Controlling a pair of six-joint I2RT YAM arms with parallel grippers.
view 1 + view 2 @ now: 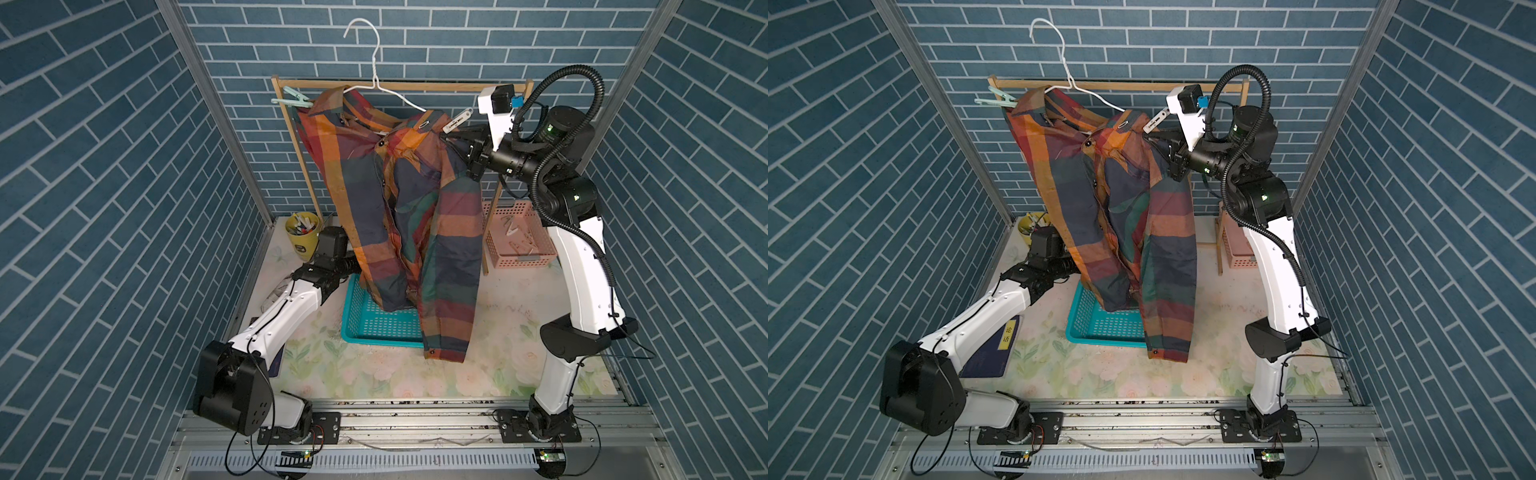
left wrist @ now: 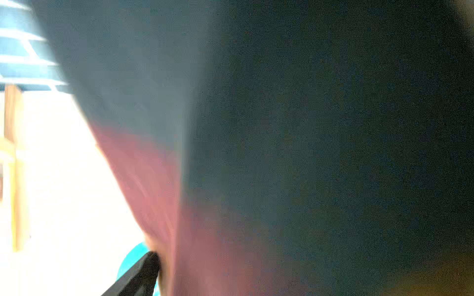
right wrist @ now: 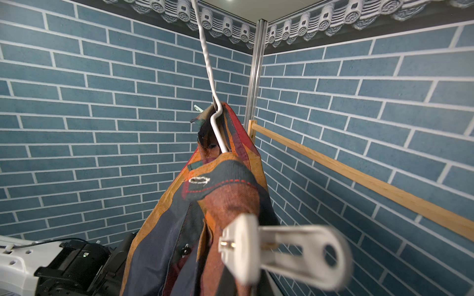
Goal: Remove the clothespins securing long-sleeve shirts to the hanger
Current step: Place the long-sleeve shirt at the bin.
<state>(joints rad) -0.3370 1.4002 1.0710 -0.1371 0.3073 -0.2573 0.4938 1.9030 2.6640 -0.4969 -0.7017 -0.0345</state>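
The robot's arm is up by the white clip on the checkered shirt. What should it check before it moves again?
1. The right hand is shut: ok.
2. It is really pinching the white clothespin: cannot tell, the contact is hidden.
3. The mint clothespin is off: not ok, it is clipped at the shirt's other shoulder.
4. The shirt hangs on the hanger: ok.
5. The pink basket is open for pins: ok.

Plaid shirt (image 1: 395, 199) on white wire hanger (image 1: 376, 62), mint clothespin (image 1: 291, 99) at one shoulder, white clothespin (image 1: 457, 120) at the other.
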